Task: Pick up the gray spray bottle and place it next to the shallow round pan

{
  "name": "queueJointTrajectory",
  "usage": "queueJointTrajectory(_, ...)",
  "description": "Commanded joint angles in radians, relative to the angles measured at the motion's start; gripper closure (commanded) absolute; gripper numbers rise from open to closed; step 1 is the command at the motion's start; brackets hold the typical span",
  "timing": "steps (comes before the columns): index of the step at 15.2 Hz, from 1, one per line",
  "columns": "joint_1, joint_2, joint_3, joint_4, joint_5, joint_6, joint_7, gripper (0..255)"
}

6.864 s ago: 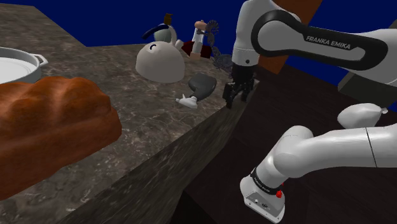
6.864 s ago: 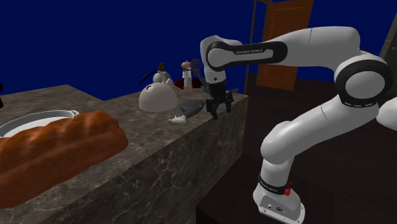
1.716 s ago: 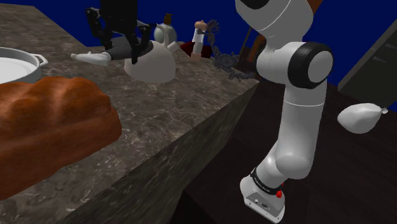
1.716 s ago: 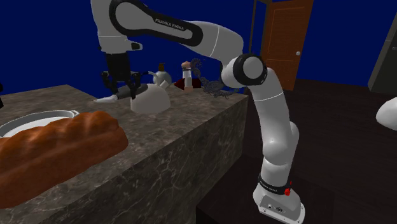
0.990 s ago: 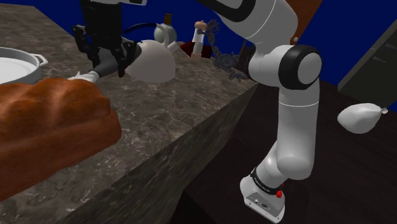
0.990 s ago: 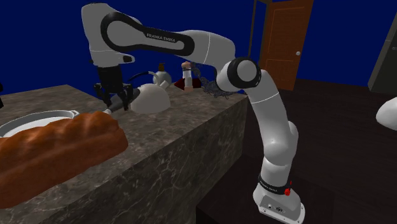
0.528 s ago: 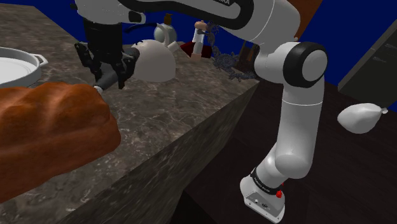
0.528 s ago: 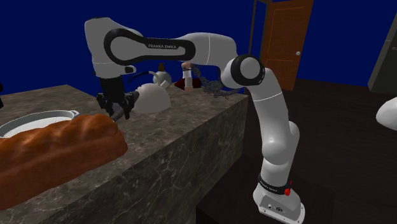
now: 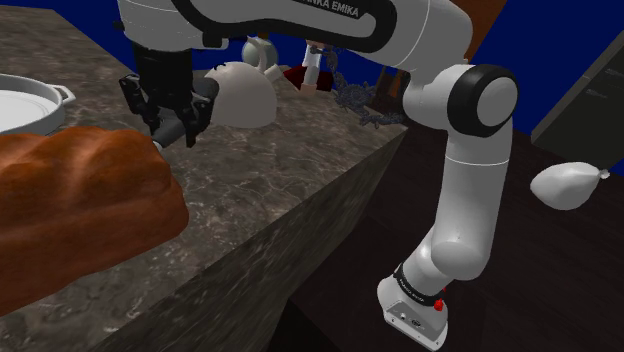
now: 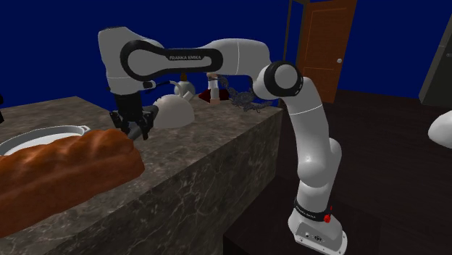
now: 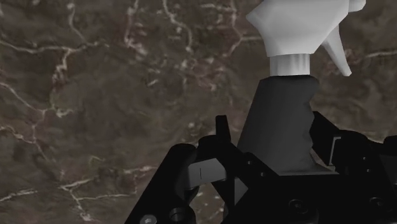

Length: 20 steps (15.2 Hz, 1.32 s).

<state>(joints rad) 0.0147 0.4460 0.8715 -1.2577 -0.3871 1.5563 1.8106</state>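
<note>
Presently, hazard: the bread loaf (image 9: 70,215), nearest the shoulder camera, could be struck by the nozzle, which is carried just beside it.
Hazard, second: the bottle could be set down short, as open counter lies between it and the pan.
Gripper (image 11: 272,143): fingers clamped on the bottle's body, low over the marbled counter (image 9: 270,190).
Spray bottle (image 11: 280,114): dark grey body, white collar and trigger head; held between loaf and dome.
Pan (image 9: 40,88): white, shallow, beyond the loaf.
Dome (image 9: 245,98): white, farther back.
</note>
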Motion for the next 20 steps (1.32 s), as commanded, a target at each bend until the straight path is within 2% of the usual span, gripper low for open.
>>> queueJointTrajectory(1,0.0,0.005,-0.002,-0.002,0.0,-0.002,0.0,255)
queueJointTrajectory(2,0.0,0.005,-0.002,-0.002,0.0,-0.002,0.0,255)
queueJointTrajectory(3,0.0,0.005,-0.002,-0.003,0.0,-0.002,0.0,0)
queueJointTrajectory(8,0.0,0.005,-0.002,-0.002,0.0,-0.002,0.0,0)
queueJointTrajectory(12,0.097,0.061,-0.017,0.224,-0.043,-0.168,-0.008,0)
queueJointTrajectory(20,0.097,0.06,-0.018,0.224,-0.042,-0.168,-0.009,0)
